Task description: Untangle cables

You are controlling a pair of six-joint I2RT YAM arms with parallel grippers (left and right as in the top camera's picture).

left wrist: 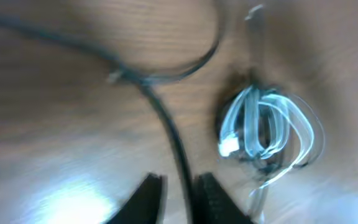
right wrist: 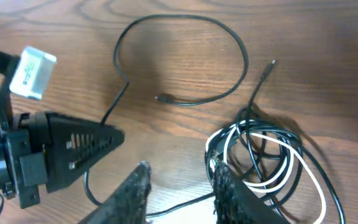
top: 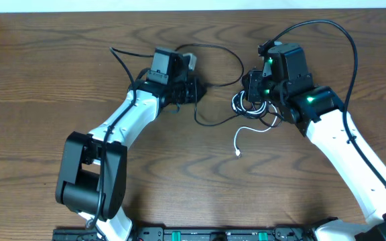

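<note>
most of the work was left: one loop of the black cable lay spread on the bench, a strand passing through the slightly parted left claw, the rest tangled with the coiled white cable beside the released right claw.

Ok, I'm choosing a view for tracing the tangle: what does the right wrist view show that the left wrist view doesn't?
Right wrist only: the left pincer from outside, with its white tag, and the right pincer, open. Left wrist only, blurred: the black cable passing between the left pincer's fingers. Both: that cable's loop, the white coil and the table.
</note>
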